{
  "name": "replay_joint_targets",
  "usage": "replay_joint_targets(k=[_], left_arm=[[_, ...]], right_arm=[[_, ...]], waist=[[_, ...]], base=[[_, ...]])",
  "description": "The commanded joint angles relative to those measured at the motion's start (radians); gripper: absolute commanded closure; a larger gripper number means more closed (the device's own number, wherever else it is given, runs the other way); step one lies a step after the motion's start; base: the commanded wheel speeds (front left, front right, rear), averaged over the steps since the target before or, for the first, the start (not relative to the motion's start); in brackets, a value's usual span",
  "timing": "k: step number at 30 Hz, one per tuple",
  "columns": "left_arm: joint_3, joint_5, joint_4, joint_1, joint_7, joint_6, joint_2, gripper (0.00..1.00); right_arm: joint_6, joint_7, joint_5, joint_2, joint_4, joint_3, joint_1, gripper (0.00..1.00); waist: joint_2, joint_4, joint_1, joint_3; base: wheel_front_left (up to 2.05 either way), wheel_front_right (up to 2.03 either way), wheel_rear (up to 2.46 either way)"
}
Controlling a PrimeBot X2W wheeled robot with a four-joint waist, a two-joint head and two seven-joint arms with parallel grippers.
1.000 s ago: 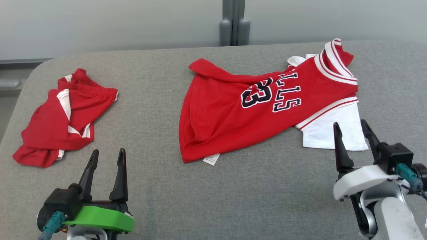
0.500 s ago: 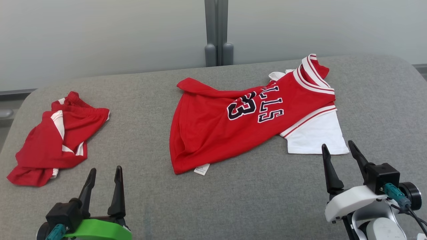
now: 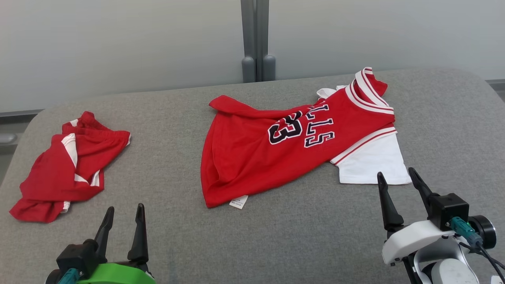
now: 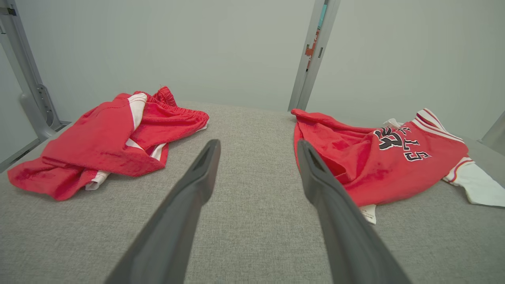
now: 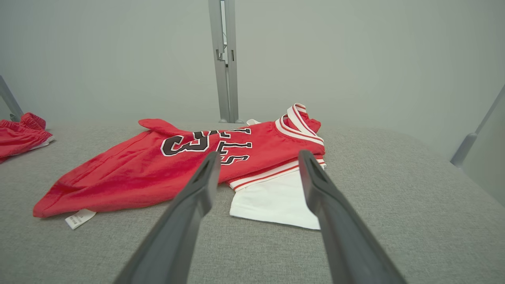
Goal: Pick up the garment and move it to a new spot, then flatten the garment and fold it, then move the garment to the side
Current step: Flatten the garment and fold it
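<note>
While the jersey (image 3: 252,157) lies rumpled, left gripper (image 3: 124,206) and right gripper (image 3: 395,171) hover spread, empty.

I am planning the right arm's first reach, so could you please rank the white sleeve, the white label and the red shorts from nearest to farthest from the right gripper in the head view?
1. White sleeve, just ahead of the right gripper.
2. White label, at the jersey's hem, to the left.
3. Red shorts, at the far left.
</note>
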Motion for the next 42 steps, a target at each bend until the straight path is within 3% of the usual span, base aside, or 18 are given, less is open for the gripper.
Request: replay_joint_targets(k=[1,18,27,33,42], left_arm=[[-0.001,0.005,0.002,0.015,0.000,-0.002,0.006,0.00],[-0.046,0.000,0.037,-0.021,0.032,-0.002,0.004,0.00],[-0.276,-0.073,0.207,-0.195,0.098,-0.003,0.027,0.00],[-0.442,-0.137,0.308,-0.311,0.076,-0.003,0.048,0.00],[-0.555,-0.193,0.419,-0.430,0.024,-0.003,0.062,0.00]], right_arm=[[-0.002,0.004,0.003,0.000,-0.004,0.003,0.011,0.00],[-0.001,0.024,0.034,0.000,0.039,-0.045,-0.018,0.00],[-0.001,0.130,0.011,-0.008,0.228,-0.112,-0.182,0.00],[-0.001,0.148,-0.008,-0.013,0.411,-0.183,-0.331,0.00],[-0.001,0.120,-0.073,-0.027,0.643,-0.248,-0.494,0.00]], waist=[[0.0000,0.002,0.0000,0.000],[0.0000,0.006,0.0000,0.019],[0.0000,-0.022,0.0000,0.103],[0.0000,-0.041,0.0000,0.168],[0.0000,-0.036,0.0000,0.225]], base=[[0.00,0.00,0.00],[0.00,0.00,0.00],[0.00,0.00,0.00],[0.00,0.00,0.00],[0.00,0.00,0.00]])
